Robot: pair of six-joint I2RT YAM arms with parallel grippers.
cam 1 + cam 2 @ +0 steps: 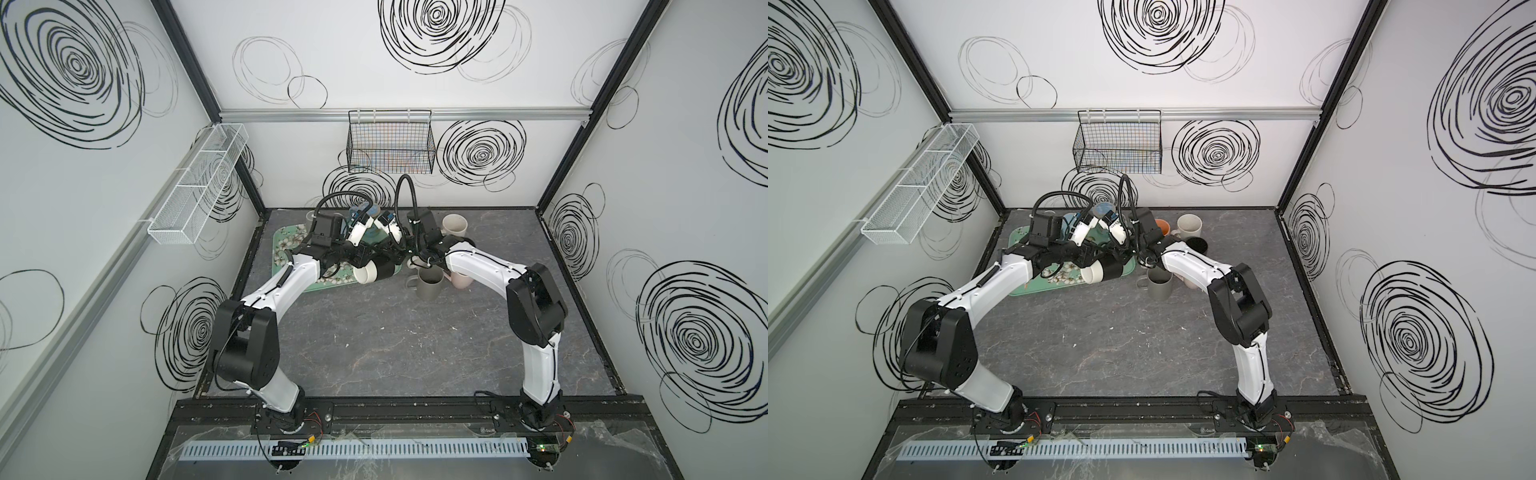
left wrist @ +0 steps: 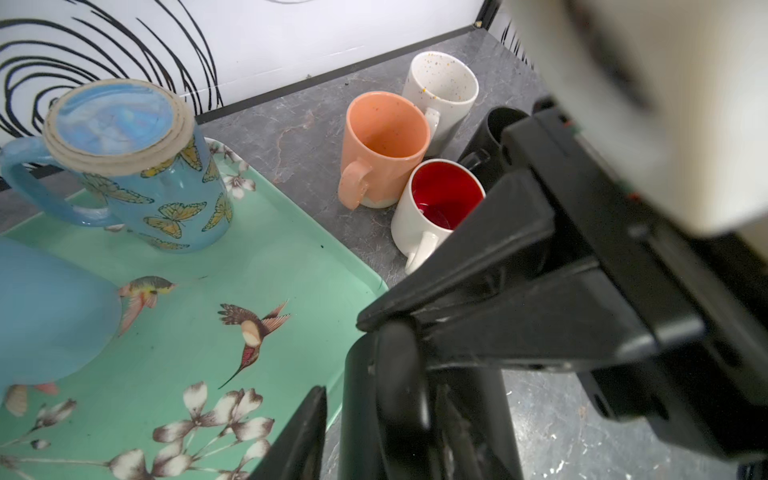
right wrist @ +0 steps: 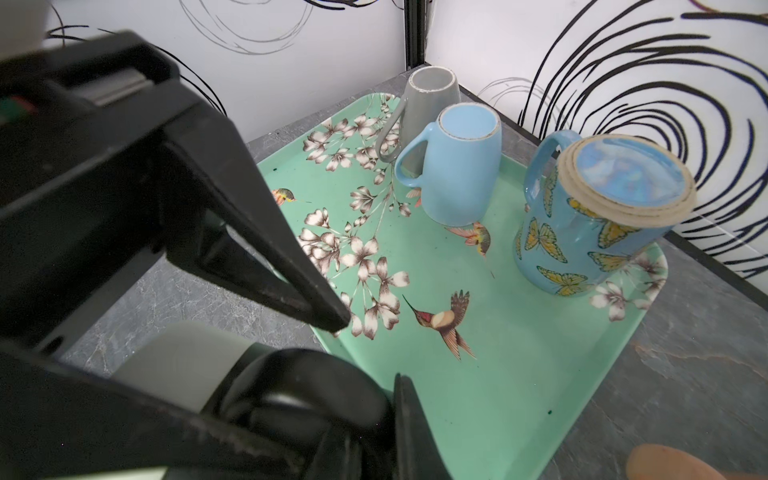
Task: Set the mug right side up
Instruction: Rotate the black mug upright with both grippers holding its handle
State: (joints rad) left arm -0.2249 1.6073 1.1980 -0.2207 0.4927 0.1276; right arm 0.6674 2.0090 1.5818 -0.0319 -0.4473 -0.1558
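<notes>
A mug point(image 1: 376, 272) point(image 1: 1104, 270) with a white rim half and a black base half hangs on its side over the near right corner of the green bird tray point(image 1: 286, 245). Its open mouth faces the left arm. My right gripper point(image 3: 332, 436) point(image 1: 399, 257) is shut on the mug's black handle point(image 2: 382, 395). My left gripper point(image 2: 374, 436) point(image 1: 1090, 259) is open, with fingers on either side of the mug's handle. One left finger point(image 2: 299, 436) stands a narrow gap off the mug; the other is in front of it.
Upside down on the tray point(image 3: 519, 374) stand a butterfly mug point(image 3: 582, 232), a light blue mug point(image 3: 457, 178) and a grey mug point(image 3: 428, 104). Upright mugs crowd the table right of the tray: orange point(image 2: 382, 149), speckled white point(image 2: 444, 91), red-lined point(image 2: 436, 208), grey point(image 1: 430, 282).
</notes>
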